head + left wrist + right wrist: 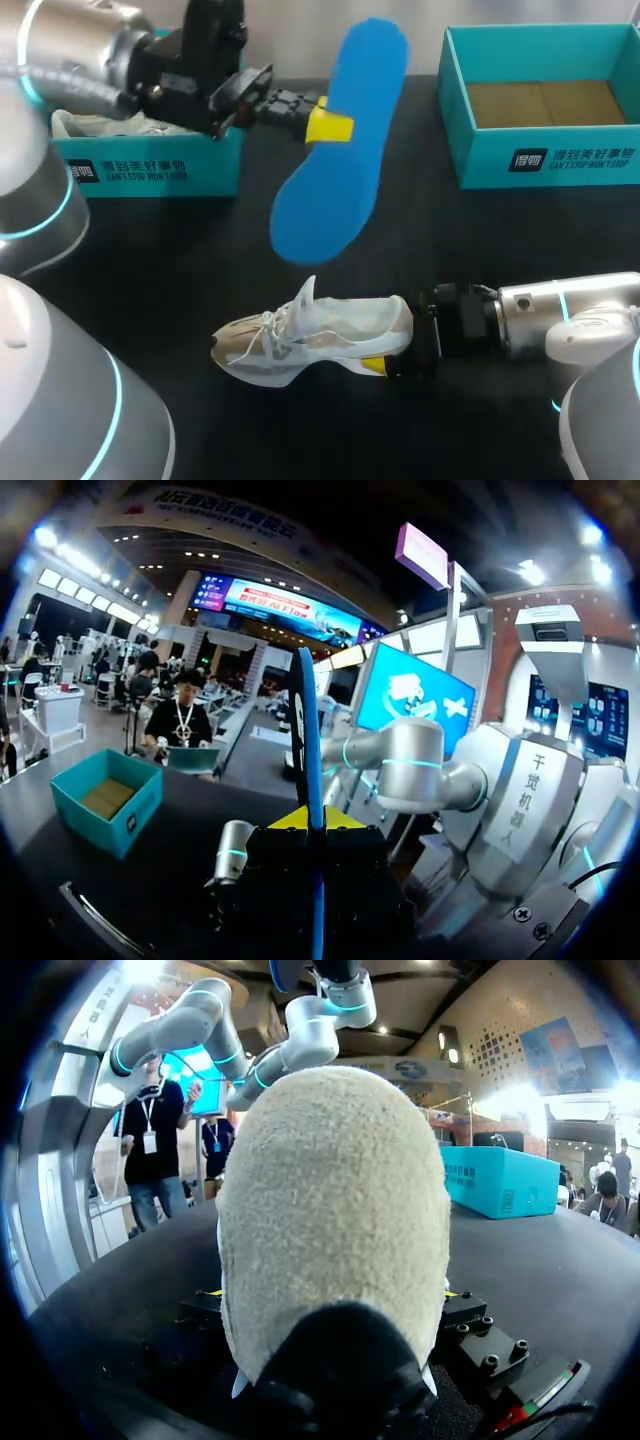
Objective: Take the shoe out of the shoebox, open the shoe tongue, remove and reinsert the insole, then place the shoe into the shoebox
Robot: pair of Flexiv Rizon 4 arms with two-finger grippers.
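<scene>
The left claw (328,125) is clenched on the blue insole (335,170), pinching it edge-on near its middle and holding it in the air above and behind the shoe (310,340), well clear of it. So the insole is out, and I judge the step in hand to be putting it back. That calls for tipping the insole down and feeding one end into the shoe's mouth, behind the raised tongue (306,293). The left arm comes in level from beyond the shoe. The right claw (400,338) grasps the shoe's heel from behind, its arm low along the bench (200,250), steadying the shoe on its sole. The empty shoebox (545,160) stands behind the shoe, well apart.
</scene>
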